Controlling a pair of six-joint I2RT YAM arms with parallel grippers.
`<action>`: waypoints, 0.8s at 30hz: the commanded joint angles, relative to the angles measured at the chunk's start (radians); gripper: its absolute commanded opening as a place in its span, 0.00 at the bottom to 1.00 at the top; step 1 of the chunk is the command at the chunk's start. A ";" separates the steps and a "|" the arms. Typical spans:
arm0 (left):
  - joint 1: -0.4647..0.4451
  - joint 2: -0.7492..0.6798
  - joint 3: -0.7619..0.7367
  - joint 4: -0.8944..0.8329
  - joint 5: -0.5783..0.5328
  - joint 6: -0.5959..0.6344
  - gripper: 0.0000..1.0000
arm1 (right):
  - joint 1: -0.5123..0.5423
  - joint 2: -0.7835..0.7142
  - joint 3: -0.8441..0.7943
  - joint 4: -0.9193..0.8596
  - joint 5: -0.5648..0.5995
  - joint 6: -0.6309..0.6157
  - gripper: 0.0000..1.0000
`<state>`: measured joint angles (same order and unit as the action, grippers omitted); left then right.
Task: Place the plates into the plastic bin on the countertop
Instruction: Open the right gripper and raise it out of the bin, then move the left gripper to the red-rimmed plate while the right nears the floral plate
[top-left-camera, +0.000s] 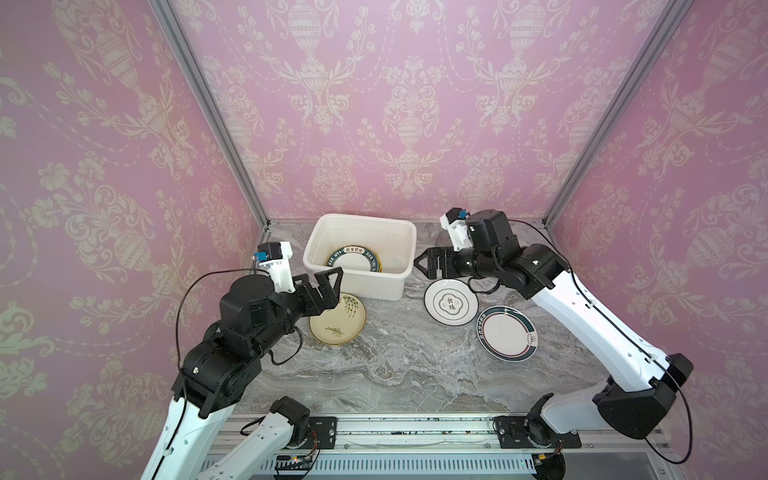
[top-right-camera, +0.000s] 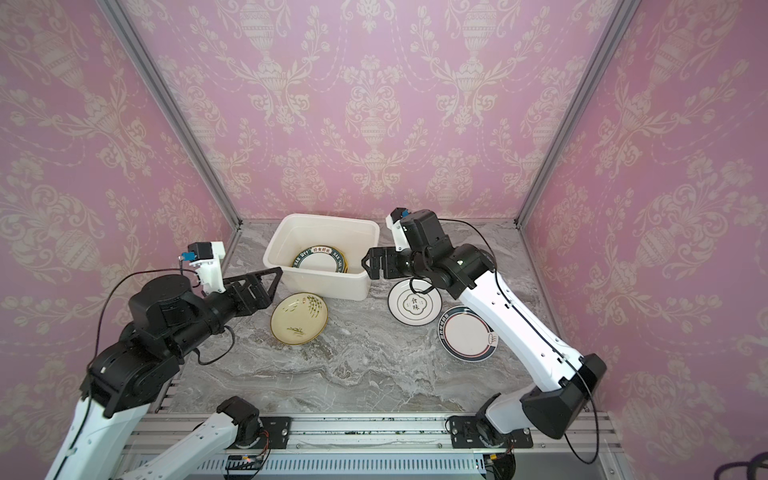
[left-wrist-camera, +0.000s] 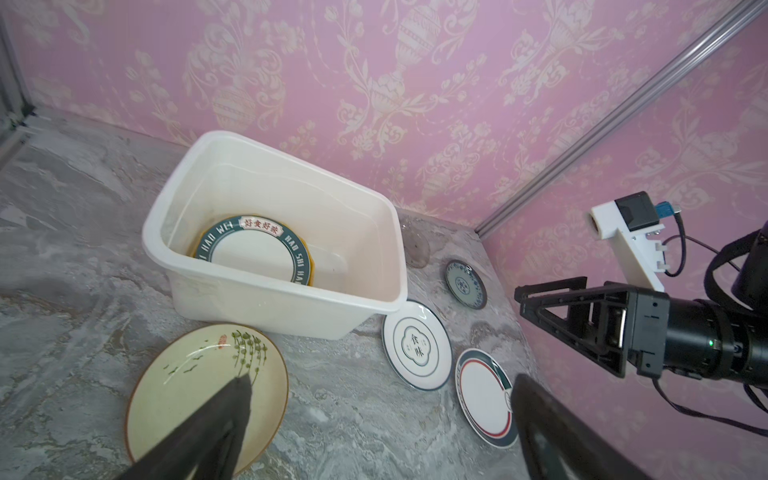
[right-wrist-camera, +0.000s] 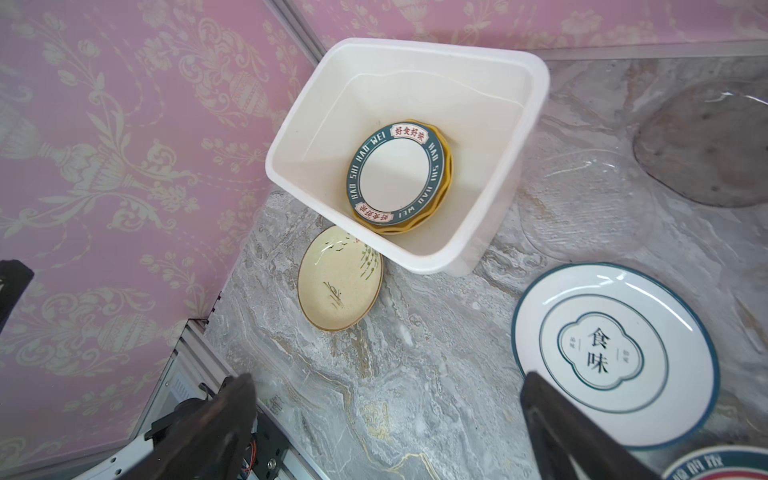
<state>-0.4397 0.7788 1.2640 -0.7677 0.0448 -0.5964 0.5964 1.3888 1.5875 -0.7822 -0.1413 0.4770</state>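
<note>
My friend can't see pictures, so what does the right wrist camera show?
A white plastic bin on the grey marble countertop holds a green-rimmed lettered plate stacked on a yellow plate. Outside lie a cream sprig plate and a white plate.

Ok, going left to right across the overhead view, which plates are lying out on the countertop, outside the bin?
Cream plate with green sprigs → white plate with characters in its middle → white plate with the dark lettered rim.
</note>
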 joint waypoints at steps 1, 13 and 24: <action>0.007 0.081 0.018 -0.068 0.193 -0.069 0.99 | -0.076 -0.071 -0.087 -0.086 -0.016 0.060 1.00; -0.276 0.270 -0.055 0.110 0.087 -0.378 0.99 | -0.469 -0.101 -0.300 -0.175 0.037 0.175 1.00; -0.555 0.562 -0.116 0.441 -0.075 -0.695 0.97 | -0.642 0.062 -0.294 -0.164 0.241 0.285 1.00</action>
<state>-0.9600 1.2854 1.1725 -0.4622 0.0341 -1.1557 -0.0219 1.3922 1.2774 -0.9298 0.0307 0.7124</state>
